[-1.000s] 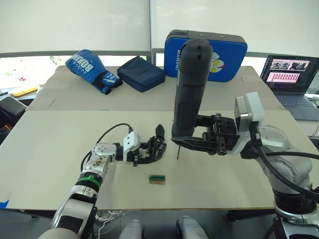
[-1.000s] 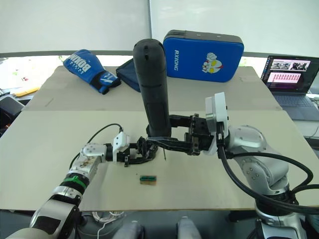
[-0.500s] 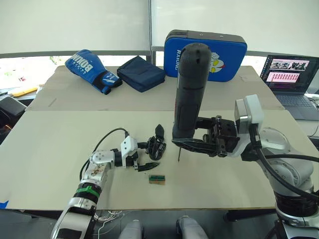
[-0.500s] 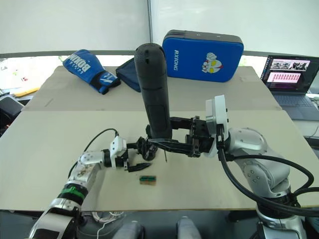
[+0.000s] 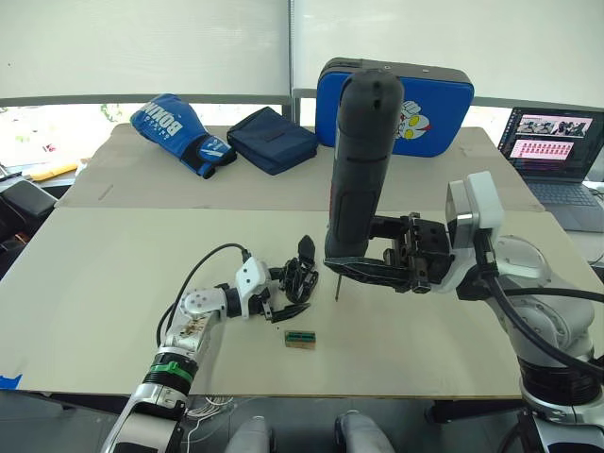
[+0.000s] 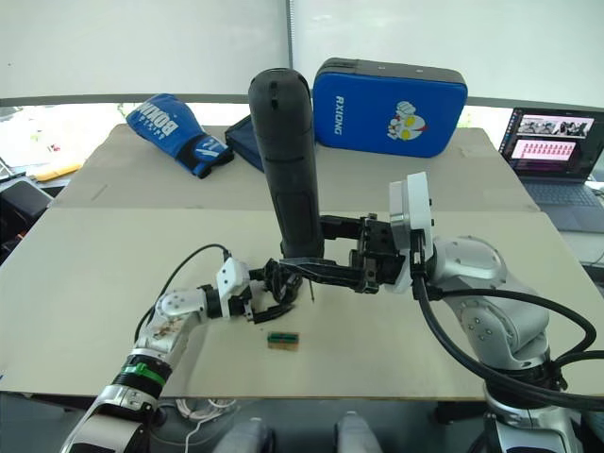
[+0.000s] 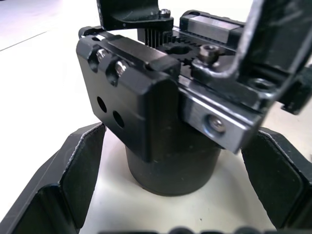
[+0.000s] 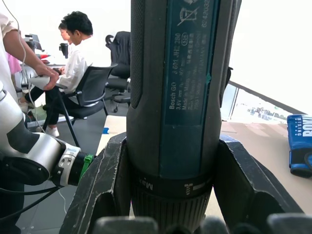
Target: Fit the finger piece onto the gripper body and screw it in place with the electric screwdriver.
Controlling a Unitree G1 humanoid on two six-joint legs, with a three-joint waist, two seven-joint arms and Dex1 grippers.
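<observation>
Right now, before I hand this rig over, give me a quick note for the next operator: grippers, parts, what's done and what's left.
Left gripper: open, its fingers either side of the gripper body's round base on the table, not clamped.
Right gripper: shut on the screwdriver, held upright with the bit pointing down, just to the right of the gripper body and apart from it.
A small green-and-tan block lies in front of the body.
Done: screwdriver picked up.
Left: I cannot tell whether the finger piece is fitted, so check that, then steady the body and drive the screw.
</observation>
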